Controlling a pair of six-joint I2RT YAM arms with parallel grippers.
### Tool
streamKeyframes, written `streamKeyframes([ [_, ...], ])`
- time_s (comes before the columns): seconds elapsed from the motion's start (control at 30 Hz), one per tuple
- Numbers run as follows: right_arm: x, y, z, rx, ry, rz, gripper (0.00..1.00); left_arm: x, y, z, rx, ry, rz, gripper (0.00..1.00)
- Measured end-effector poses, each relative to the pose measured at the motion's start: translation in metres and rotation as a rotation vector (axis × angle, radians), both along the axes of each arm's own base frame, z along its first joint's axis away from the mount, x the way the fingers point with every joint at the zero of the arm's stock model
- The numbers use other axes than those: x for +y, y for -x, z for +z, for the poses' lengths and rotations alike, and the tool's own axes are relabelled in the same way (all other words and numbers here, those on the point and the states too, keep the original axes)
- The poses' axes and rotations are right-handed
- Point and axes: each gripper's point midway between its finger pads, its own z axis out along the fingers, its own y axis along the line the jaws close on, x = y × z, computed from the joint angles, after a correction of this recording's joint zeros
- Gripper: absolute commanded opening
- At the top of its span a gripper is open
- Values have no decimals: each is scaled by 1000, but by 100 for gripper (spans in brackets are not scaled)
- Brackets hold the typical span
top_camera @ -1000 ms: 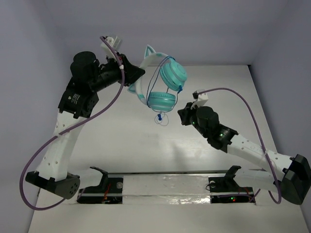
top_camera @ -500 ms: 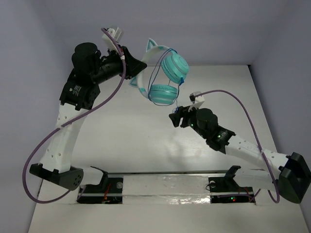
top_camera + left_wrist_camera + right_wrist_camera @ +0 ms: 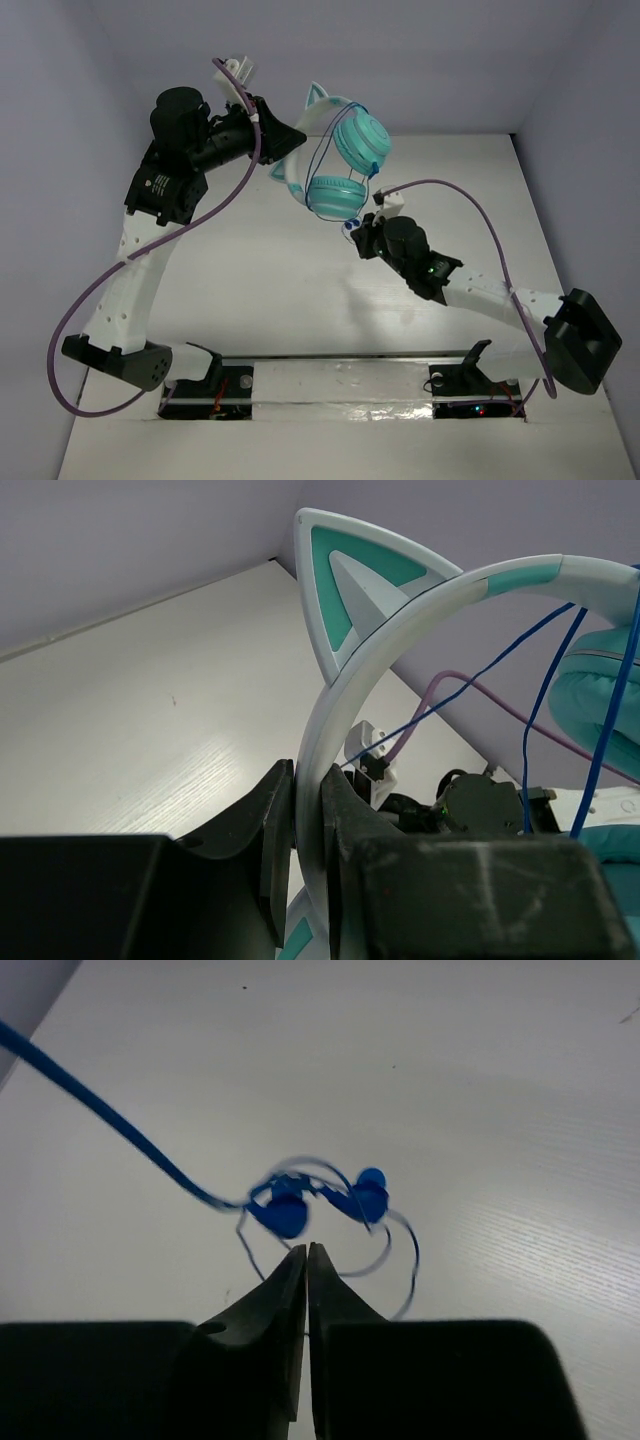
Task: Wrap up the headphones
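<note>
The headphones (image 3: 333, 192), 2 teal earcups wound with blue cord (image 3: 283, 1215), hang above the white table (image 3: 250, 270), their headband pinched by the left gripper (image 3: 308, 810), the right gripper (image 3: 305, 1250) pressed together at the cord's tangled end, lilac walls (image 3: 450, 60) behind.

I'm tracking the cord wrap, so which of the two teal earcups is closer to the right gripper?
The lower earcup in the top view, directly beside the right gripper; the other earcup sits farther up, beyond it.
</note>
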Motion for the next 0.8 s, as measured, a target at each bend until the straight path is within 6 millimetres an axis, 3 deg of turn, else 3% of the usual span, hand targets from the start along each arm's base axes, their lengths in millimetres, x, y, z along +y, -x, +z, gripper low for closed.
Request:
streamKeyframes([
  [0.13, 2, -1, 4, -6, -7, 5, 0, 0, 1, -1, 4, -1, 1, 0],
  [0.23, 2, 4, 18, -27, -36, 25, 3, 2, 1, -1, 3, -4, 8, 0],
  [0.37, -5, 21, 58, -90, -121, 64, 49, 5, -2, -2, 7, -10, 29, 0],
  [0.47, -16, 32, 89, -156, -176, 68, 61, 7, -3, -3, 10, -12, 38, 0],
  [0.53, -21, 35, 98, -186, -181, 68, 62, 7, -3, -3, 10, -11, 39, 0],
  [0.6, -22, 34, 96, -194, -160, 69, 65, 7, -3, -2, 10, -11, 40, 0],
  [0.8, -11, 37, 55, -110, -59, 150, 65, 9, 4, 14, -18, 1, 35, 0],
])
